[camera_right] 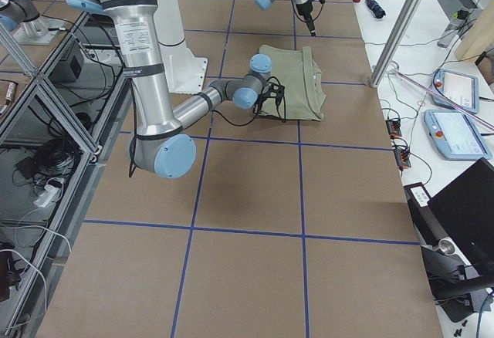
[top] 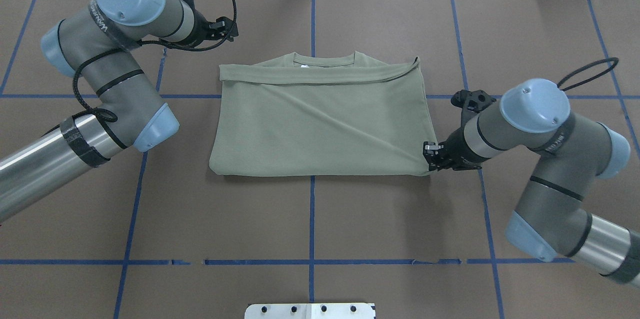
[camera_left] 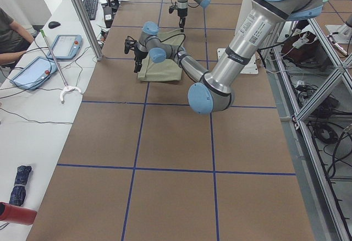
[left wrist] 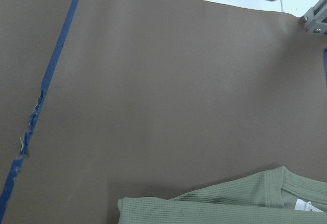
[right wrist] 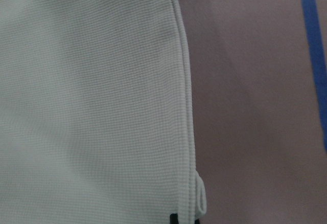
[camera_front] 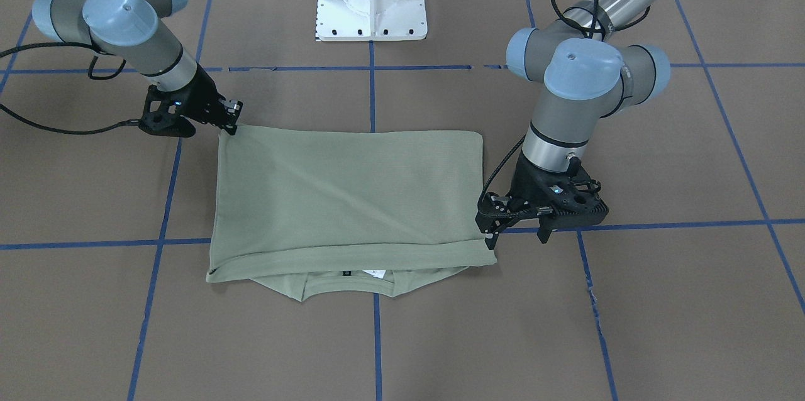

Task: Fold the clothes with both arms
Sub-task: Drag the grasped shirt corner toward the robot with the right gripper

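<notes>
Overhead exterior shows the green shirt [top: 320,124] folded before the pedestal [top: 310,310]; right gripper [top: 430,158] pinches its pedestal-side corner, probably to drag it, while left gripper [top: 226,29], jaws spread, hovers beyond its far corner

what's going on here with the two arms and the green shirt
Two UR5e arms are folding a green knit shirt on the brown table. The shirt lies doubled into a rectangle, with its collar and white hang tag peeking out at the edge far from the robot. The right gripper looks pinched shut on the shirt's near corner on its side. The left gripper hangs open beside the far corner on its side, holding nothing.
</notes>
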